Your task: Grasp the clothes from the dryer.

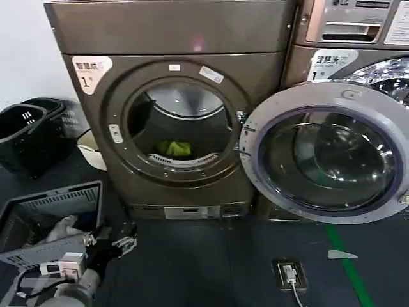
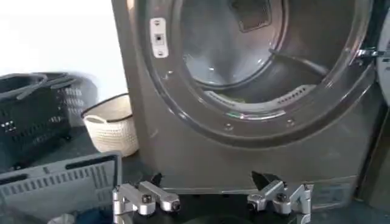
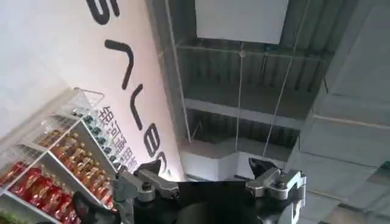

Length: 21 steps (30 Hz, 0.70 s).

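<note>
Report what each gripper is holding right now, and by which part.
Nothing is held. The left gripper is open, low before the dryer; the right gripper is open, pointing at the ceiling. The clothes lie untouched in the drum.

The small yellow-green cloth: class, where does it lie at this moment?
In the head view, the small yellow-green cloth lies inside the bronze-grey front-loading dryer, on the steel drum's floor just behind the porthole's lower rim, left of the open round door.

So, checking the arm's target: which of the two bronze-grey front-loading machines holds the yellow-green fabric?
The left bronze-grey dryer with the "1" sticker; the yellow-green clothes lie in its drum.
</note>
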{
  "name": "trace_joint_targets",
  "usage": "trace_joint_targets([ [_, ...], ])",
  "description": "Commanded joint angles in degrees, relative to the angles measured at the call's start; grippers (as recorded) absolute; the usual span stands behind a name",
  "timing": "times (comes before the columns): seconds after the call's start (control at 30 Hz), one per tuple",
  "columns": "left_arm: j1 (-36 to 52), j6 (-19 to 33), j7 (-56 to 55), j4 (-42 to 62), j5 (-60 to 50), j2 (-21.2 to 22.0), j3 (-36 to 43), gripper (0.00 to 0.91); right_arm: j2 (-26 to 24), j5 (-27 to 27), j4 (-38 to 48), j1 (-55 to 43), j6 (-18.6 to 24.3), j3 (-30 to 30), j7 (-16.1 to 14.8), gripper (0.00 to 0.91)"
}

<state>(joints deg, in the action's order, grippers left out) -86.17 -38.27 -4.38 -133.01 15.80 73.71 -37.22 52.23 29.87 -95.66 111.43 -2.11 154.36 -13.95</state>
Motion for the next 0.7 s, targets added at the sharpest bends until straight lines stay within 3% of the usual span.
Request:
trace_joint_targets([
  [0.03, 0.2, -0.1, 0.0, 0.0, 0.0, -0.1, 0.0, 0.907, 0.0, 0.0, 0.0, 0.0, 0.1, 0.0, -0.1, 0.907],
  [0.7, 0.6, -0.1, 0.1, 0.0, 0.1, 0.0, -0.1, 0.907, 0.2, 0.4, 0.1, 0.2, 0.6, 0.1, 0.1, 0.907],
])
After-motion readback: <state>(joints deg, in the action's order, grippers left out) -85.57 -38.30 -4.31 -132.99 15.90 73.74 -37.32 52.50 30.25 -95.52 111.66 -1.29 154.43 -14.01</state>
